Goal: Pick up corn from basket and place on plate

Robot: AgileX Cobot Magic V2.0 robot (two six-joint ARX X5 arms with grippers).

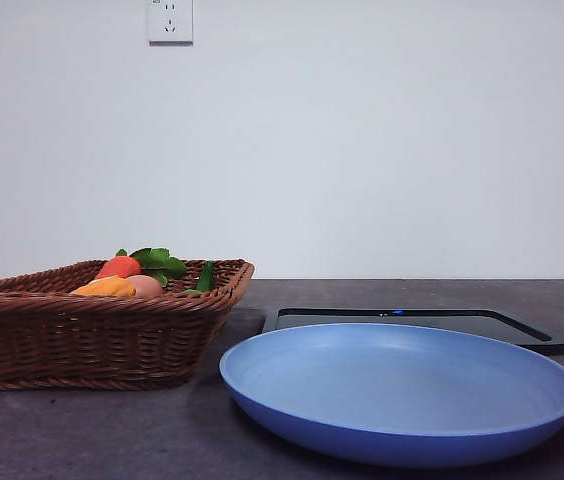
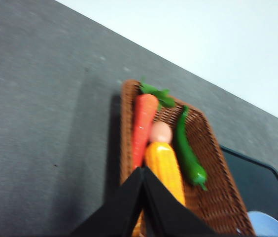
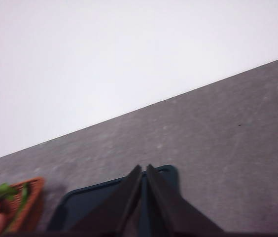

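Observation:
The orange-yellow corn (image 2: 164, 168) lies in the brown wicker basket (image 2: 213, 163), between a carrot and a green pepper; from the front only a bit of the corn (image 1: 107, 287) peeks over the basket (image 1: 92, 335) rim at the left. The light-blue plate (image 1: 402, 390) sits empty at the front right. My left gripper (image 2: 143, 170) is held up short of the basket, pointing forward towards it, jaws shut and holding nothing. Shut as well, my right gripper (image 3: 143, 169) is held up short of the black tray (image 3: 89, 205), pointing forward. Neither arm shows in the front view.
In the basket also lie an orange-red carrot (image 2: 143, 126) with green leaves, a pinkish egg-shaped thing (image 2: 160, 132) and a green pepper (image 2: 188, 155). A flat black tray (image 1: 522, 330) sits behind the plate. Grey tabletop surrounds everything, with a white wall behind.

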